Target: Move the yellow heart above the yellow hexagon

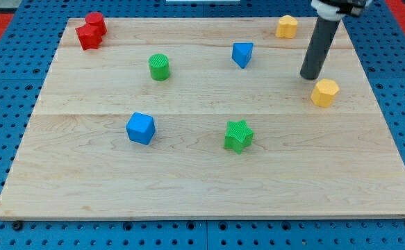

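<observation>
A yellow heart (287, 26) lies near the view's top right of the wooden board (202, 187). A yellow hexagon (324, 92) lies lower and further right, near the board's right edge. My tip (309, 77) rests on the board just up and left of the hexagon, close to it with a small gap showing. The heart is well above the tip and a little to its left. The dark rod rises from the tip toward the view's top right.
Two red blocks (91, 30) touch at the top left corner. A green cylinder (159, 67) and a blue triangular block (242, 53) lie in the upper middle. A blue cube (140, 128) and a green star (238, 135) lie lower down.
</observation>
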